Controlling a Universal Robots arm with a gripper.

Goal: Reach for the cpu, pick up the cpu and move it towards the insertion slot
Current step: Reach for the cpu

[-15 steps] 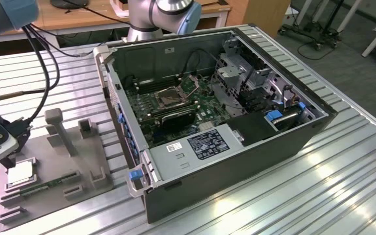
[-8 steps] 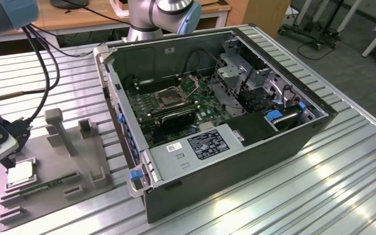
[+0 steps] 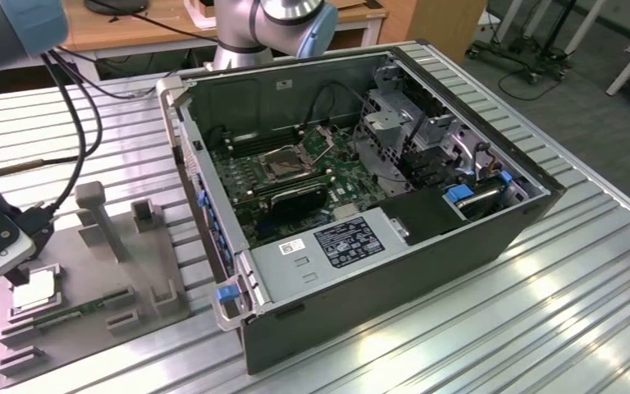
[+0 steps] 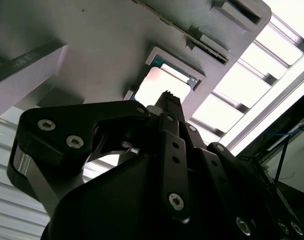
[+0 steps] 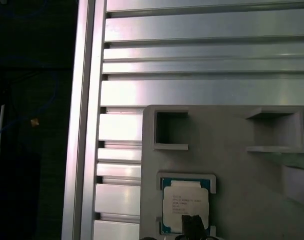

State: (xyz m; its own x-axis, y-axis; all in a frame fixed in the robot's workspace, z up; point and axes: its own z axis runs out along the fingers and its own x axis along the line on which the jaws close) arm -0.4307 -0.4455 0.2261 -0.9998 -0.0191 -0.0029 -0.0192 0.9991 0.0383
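Note:
The cpu (image 3: 37, 286) is a pale square chip lying flat in a square recess of the grey holder plate (image 3: 129, 263) at the exterior view's lower left. My gripper (image 3: 14, 277) hangs just over the chip's edge, close above it. In both wrist views the cpu (image 4: 157, 85) (image 5: 185, 204) sits framed by its recess, with the gripper's dark tip (image 4: 169, 96) right over it. The insertion slot (image 3: 285, 164), a metal-framed square socket with a dark centre, lies on the green board inside the open computer case (image 3: 490, 238), far from the gripper.
The holder plate carries upright grey posts (image 3: 94, 215), small pockets and a green memory stick (image 3: 79, 310). Black cables (image 3: 75, 123) trail from the arm. The case wall (image 3: 189, 164) stands between the plate and the board. A ribbed metal table (image 3: 534, 328) lies underneath.

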